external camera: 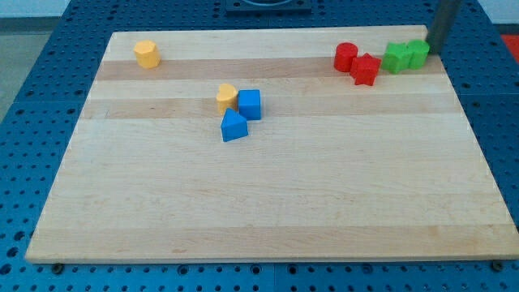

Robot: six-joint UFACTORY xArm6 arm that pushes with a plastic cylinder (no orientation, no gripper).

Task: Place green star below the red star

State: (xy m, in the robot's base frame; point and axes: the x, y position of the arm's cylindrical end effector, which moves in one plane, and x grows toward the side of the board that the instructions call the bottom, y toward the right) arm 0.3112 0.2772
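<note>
**A:** While only the one camera view is on offer, what does the coming push turn on?

**B:** On where my tip [429, 47] stands against the green pair. It sits at the worktop's far right corner, touching or just beside the right-hand green block [418, 53]. The green star [397, 57] lies on that block's left, and the red star [366, 69] further left again, slightly nearer the view's bottom. So tip, green blocks and red star run in a rough line along the top edge, with the tip at the right end of it.

**A:** And the target spot?

**B:** Below the red star, toward the worktop's middle. From here, I judge a straight leftward shove would drive the green star into the red star rather than under it; the tip would need to come at it from the top edge side.

**A:** Which green block is the star?

**B:** Hard to say firmly. They touch and their outlines merge; I take the left one as the star.

**A:** State of the hand?

**B:** No jaws at all, just a bare rod holding nothing. Its upper part is cut off by the view's top.

**A:** Anything else?

**B:** A red cylinder [345, 56] touches the red star's left. Well apart, toward the left, two blue blocks [250, 104] [233, 126] and a yellow block [227, 97] cluster; another yellow one [147, 53] sits near the top left corner.
</note>
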